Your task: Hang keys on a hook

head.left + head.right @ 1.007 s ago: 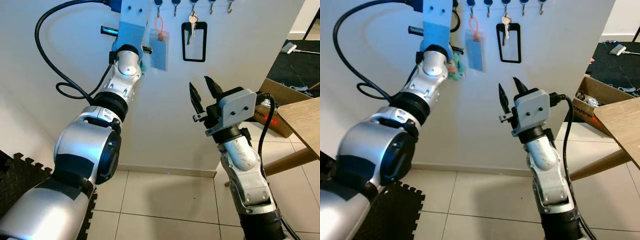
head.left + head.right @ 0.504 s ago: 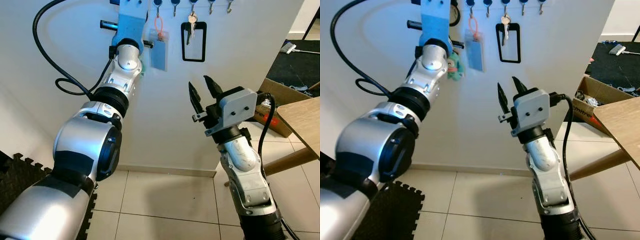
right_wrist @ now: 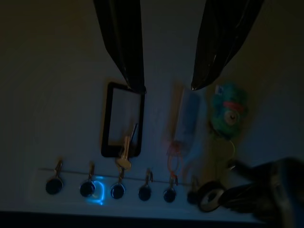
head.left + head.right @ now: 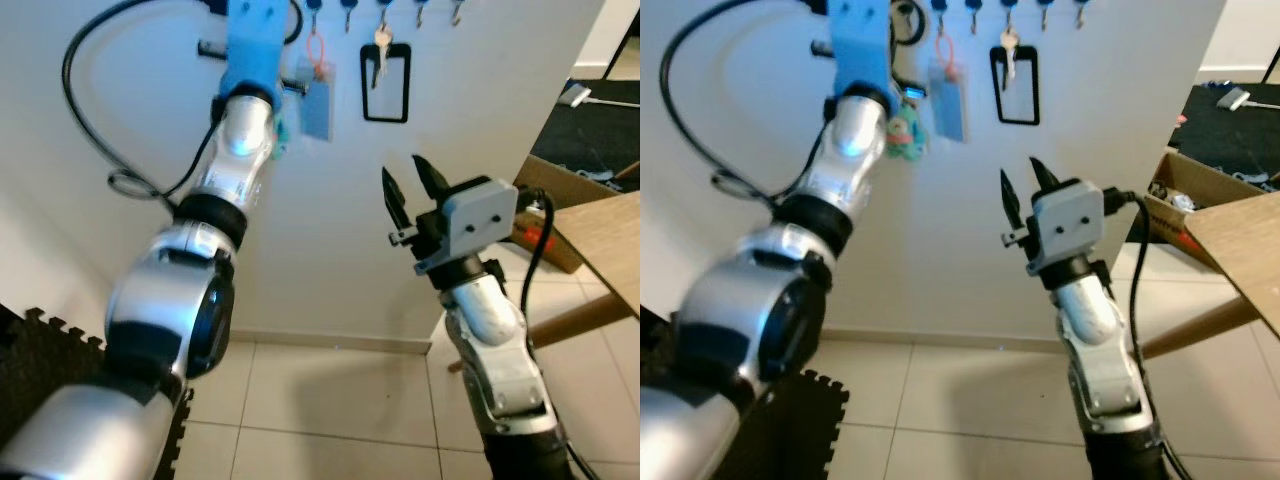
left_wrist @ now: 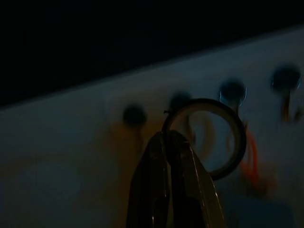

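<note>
The left arm (image 4: 215, 200) stretches steeply from the lower left of the frame to the top edge, where its left gripper (image 5: 172, 142), fingers pressed together on the rim of a dark key ring (image 5: 209, 137), holds that ring up against the row of hooks (image 3: 145, 190) on the white wall (image 4: 120, 80). The right arm (image 4: 495, 340) rises from the lower right with its elbow bent, and the right gripper (image 4: 412, 185) points up toward the wall in mid-frame, its 2 fingers spread apart and holding nothing. In the upper middle, along the hook row, hang a black rectangular frame with a silver key (image 4: 381, 45), a pale blue card on an orange loop (image 4: 318, 88), and a small green charm (image 4: 902, 132) beside the left wrist.
</note>
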Available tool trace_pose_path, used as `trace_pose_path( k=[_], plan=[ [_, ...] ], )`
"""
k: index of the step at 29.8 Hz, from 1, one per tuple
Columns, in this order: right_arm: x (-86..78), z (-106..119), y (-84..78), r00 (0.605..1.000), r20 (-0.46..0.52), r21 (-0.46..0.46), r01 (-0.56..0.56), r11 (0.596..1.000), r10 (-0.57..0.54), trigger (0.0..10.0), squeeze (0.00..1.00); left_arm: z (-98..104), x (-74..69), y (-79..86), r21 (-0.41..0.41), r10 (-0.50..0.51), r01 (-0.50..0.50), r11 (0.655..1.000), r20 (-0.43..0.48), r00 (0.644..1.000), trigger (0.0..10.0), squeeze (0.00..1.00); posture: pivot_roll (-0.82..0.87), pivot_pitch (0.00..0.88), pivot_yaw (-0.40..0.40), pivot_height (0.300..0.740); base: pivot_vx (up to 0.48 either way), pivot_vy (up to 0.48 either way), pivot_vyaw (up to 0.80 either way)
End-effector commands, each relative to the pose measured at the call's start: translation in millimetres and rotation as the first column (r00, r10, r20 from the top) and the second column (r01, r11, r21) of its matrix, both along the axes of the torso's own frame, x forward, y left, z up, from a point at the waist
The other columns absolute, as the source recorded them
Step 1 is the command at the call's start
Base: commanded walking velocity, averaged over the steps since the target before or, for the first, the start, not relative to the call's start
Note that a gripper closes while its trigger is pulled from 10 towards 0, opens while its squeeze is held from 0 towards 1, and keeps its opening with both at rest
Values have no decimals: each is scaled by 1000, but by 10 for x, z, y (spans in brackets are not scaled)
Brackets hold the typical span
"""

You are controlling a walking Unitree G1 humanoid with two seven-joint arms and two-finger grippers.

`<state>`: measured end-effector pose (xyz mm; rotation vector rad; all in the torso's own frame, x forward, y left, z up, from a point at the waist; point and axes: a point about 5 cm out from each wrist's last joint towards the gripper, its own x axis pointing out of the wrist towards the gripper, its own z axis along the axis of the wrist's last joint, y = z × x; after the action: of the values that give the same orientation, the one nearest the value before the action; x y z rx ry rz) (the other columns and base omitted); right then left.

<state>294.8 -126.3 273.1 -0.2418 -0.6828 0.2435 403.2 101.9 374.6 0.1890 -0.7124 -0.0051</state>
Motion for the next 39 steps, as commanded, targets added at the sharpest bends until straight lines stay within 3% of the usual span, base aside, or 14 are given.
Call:
trace_pose_path(
  k=[1,4,7,10,11,14,20,39],
  plan=[
    [-31,-3,14,1000,6,5,-16,1000,16,10000,0,18,-42,58,18,-8,8,1000,33,999,10000,0,-39,230,108,740,0,0,0],
    [-15,-19,21,1000,0,8,-19,1000,19,10000,0,-257,-187,84,82,-37,33,996,41,998,10000,0,-30,225,107,740,0,0,0],
    [-12,-21,22,1000,-1,8,-19,1000,19,10000,0,-313,-228,87,95,-45,40,995,42,998,10000,0,-30,225,107,740,0,0,0],
    [-9,-51,18,1000,-7,12,-22,1000,22,10000,0,-499,-482,169,105,-70,66,992,34,997,10000,0,-6,205,107,740,0,0,0],
    [-9,-51,18,1000,-7,12,-22,1000,22,10000,0,-499,-482,169,105,-70,66,992,34,997,10000,0,-6,205,107,740,0,0,0],
    [-13,-76,22,1000,-14,22,-22,1000,22,10000,0,-590,-663,267,98,-56,54,994,21,998,10000,0,-1,194,106,740,0,0,0],
    [-30,-97,34,1000,-18,31,-23,999,24,10000,0,-664,-815,358,111,-40,41,993,-8,999,10000,0,-5,172,102,740,0,0,0],
    [-42,-131,5,1000,-29,32,-11,999,12,10000,0,-780,-934,320,134,-30,46,990,-120,992,10000,0,-10,173,100,740,0,0,0]
  ],
)
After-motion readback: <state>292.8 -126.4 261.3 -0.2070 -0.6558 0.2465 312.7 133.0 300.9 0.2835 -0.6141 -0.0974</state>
